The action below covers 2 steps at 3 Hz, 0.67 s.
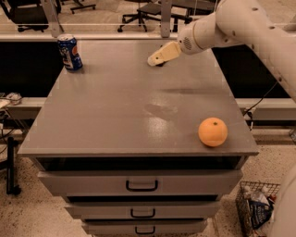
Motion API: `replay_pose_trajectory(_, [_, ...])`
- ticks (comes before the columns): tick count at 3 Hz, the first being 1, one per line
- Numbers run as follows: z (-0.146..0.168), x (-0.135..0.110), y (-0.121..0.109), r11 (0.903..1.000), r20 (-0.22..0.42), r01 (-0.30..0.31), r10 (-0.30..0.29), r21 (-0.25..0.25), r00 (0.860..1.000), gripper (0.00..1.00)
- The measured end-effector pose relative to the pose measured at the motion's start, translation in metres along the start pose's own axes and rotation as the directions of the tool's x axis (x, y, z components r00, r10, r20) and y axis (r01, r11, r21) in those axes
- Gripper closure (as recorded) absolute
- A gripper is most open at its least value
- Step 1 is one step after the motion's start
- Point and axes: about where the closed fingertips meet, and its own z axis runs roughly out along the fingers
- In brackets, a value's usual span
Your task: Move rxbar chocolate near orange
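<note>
Camera view: pincer (pixel 156 58), grip state untellable, over the rxbar chocolate (pixel 160 64) at back; orange (pixel 212 132) front right, well apart.

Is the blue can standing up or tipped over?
The can stands upright, rim on top. The gripper is at the table's back edge.

No wording is legible, even on the blue can (pixel 70 52) at upper left; the claw (pixel 152 60) hovers at upper centre.

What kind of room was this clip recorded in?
Probably an office or lab: rolling office chairs behind, a grey drawer cabinet as worktop. The gripper hangs low over its far edge.
</note>
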Motion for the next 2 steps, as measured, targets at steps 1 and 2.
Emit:
replay_pose_trajectory(1, [0.026, -0.005, -0.002, 0.9986, -0.008, -0.050, 0.050, 0.016, 0.999, 0.00])
replay_pose_trajectory(2, [0.056, -0.003, -0.012, 0.9973, -0.036, -0.064, 0.065, 0.037, 0.997, 0.00])
